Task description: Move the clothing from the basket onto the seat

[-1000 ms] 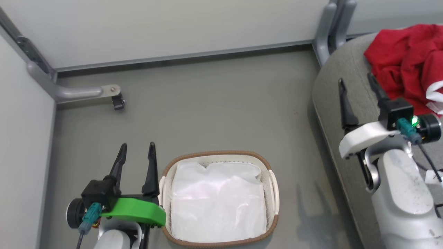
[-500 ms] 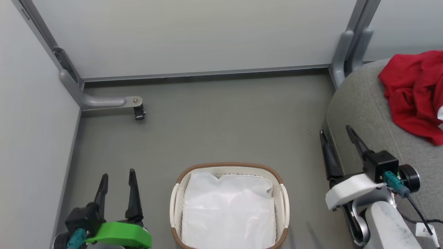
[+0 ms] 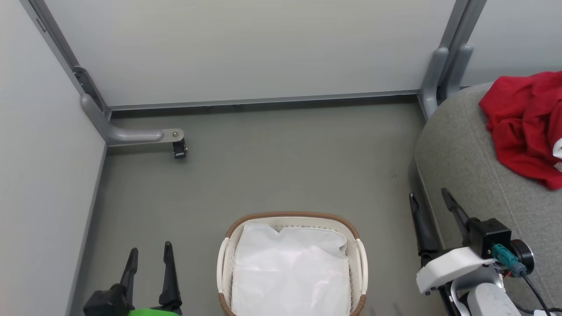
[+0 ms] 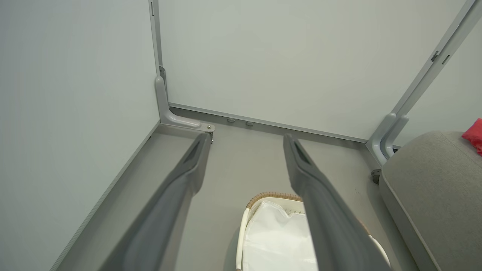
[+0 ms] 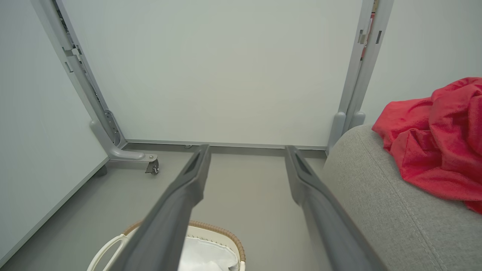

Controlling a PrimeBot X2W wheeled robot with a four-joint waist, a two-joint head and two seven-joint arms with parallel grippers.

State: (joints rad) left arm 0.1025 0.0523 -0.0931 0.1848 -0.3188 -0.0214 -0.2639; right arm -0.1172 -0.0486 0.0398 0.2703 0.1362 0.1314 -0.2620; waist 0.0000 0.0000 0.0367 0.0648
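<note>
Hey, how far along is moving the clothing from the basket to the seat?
Looks done or nearly so: red clothing lies bunched on the seat. In hand: nothing. The left claw beside the basket and the right claw at the seat's edge are both open and empty. Left: the basket shows a white sheet on top, no red visible; anything under it is hidden.

My left hand (image 3: pixel 150 250): long dark fingers (image 3: pixel 168 274), green bracket (image 3: pixel 149 312).
My right hand (image 3: pixel 428 194): white bracket (image 3: pixel 448 265), teal plug (image 3: pixel 502 254).

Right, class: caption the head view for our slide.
Red clothing lies on the grey seat; the basket holds a white sheet.
</note>
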